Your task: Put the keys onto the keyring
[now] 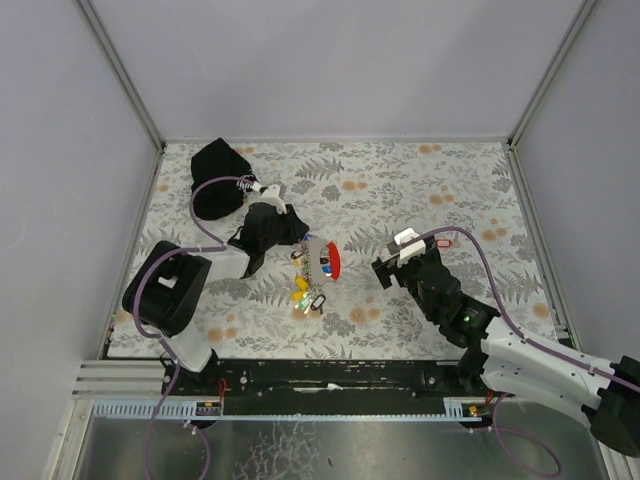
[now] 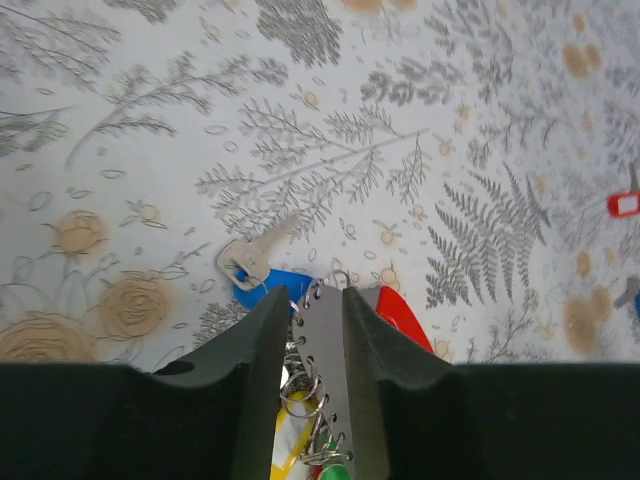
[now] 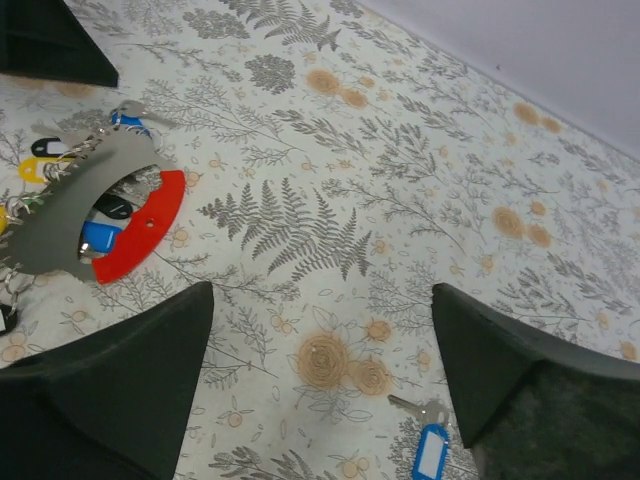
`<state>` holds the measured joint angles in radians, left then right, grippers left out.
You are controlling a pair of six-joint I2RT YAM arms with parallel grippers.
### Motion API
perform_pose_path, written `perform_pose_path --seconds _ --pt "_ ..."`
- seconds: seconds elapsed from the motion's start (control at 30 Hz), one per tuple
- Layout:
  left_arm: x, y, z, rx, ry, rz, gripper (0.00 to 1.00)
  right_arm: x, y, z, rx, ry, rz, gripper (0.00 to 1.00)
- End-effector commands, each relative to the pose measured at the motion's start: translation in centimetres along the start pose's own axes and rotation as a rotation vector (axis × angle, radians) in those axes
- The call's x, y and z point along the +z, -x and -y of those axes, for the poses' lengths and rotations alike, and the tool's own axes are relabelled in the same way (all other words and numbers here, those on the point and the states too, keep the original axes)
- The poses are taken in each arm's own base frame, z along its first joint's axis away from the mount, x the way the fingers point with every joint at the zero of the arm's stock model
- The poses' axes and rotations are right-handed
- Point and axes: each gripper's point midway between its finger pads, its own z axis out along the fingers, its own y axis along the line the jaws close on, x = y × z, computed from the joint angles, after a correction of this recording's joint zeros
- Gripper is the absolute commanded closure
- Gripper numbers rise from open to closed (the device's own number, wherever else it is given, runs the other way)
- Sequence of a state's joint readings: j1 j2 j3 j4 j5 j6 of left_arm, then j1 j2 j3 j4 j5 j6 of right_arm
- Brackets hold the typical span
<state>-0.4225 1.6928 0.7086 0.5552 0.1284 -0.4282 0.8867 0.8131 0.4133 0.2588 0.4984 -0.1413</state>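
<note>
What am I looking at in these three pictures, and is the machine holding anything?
Two robot arms are bolted at the near edge of a table. The overhead picture shows both; the other two come from a camera on each wrist, looking past its own fingers. On the table lies the keyring, a grey bar with a red piece, with tagged keys around it. A blue-tagged key and a red tag lie apart. The right end effector is open and empty. The bar shows between the fingers of the left end effector; whether it grips, I cannot tell.
</note>
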Motion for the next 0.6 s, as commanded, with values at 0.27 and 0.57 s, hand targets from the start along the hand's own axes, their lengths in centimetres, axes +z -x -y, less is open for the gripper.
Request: perform_pose_path --seconds 0.27,0.57 --pt "-11.2 6.4 1.2 -0.039 0.042 0.24 0.31 -3.7 -0.5 5.2 0.199 -0.234 0.029 0.01" --pt "-20.7 7.2 2.8 -0.14 -0.029 0.436 0.0 -6.4 -0.1 6.5 0.412 -0.259 0.105 0.01"
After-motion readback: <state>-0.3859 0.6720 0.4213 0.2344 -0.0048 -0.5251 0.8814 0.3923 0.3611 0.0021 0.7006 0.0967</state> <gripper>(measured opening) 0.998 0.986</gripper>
